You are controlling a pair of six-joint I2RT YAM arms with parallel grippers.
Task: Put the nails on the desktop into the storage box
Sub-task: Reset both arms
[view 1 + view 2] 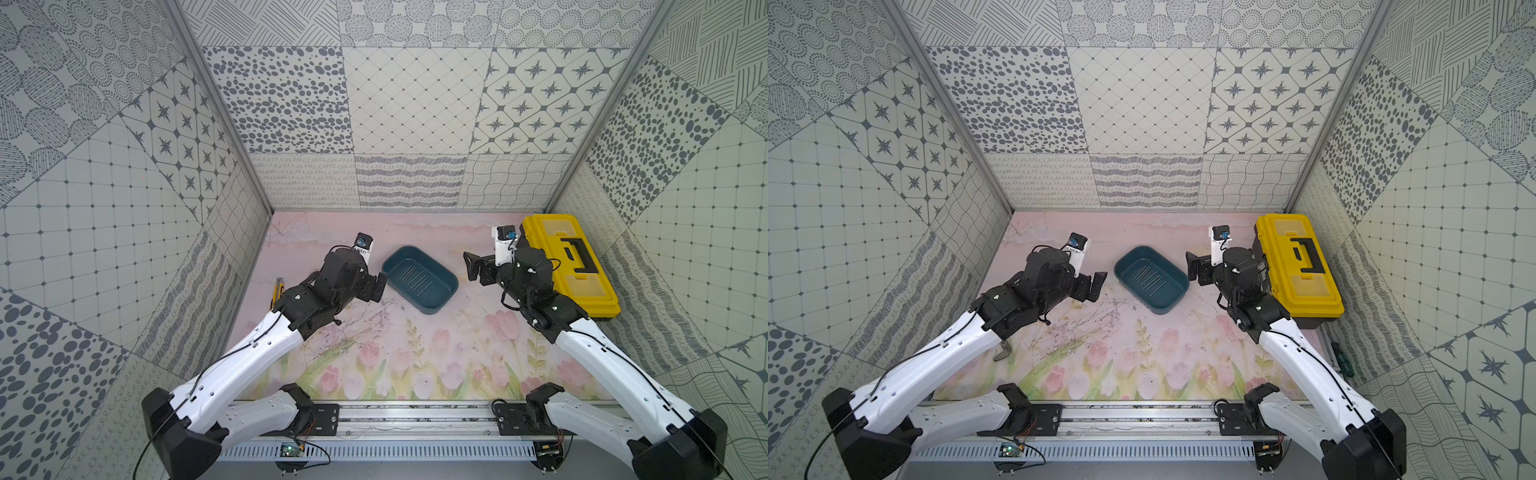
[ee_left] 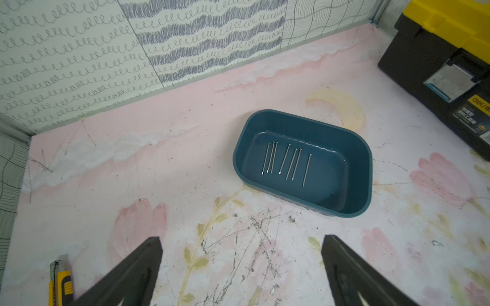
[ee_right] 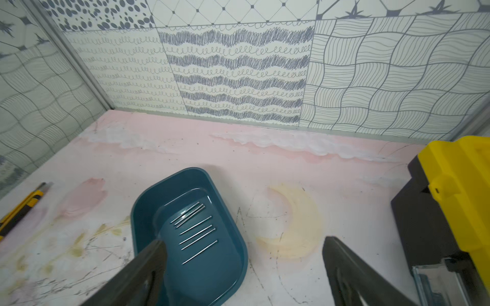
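The teal storage box (image 1: pixel 432 309) (image 1: pixel 1160 309) sits on the tulip-printed desktop (image 1: pixel 415 353) between my two arms. Several thin grey nails (image 1: pixel 417 279) (image 2: pixel 285 161) (image 3: pixel 197 233) lie side by side on its floor. I see no nails on the bare desktop. My left gripper (image 1: pixel 376 287) (image 2: pixel 241 238) hangs open just left of the box, with only scuffed desktop between its fingers. My right gripper (image 1: pixel 476 268) (image 3: pixel 244 240) is open to the right of the box, holding nothing. In the right wrist view one of its fingers overlaps the box's near end.
A yellow toolbox (image 1: pixel 569 266) with a black handle stands at the back right, close behind my right wrist. A yellow utility knife (image 1: pixel 277 291) (image 2: pixel 59 283) lies by the left wall. A grey bent metal tool (image 1: pixel 1003 352) shows under my left forearm. A green screwdriver (image 1: pixel 1343 359) lies at the right edge.
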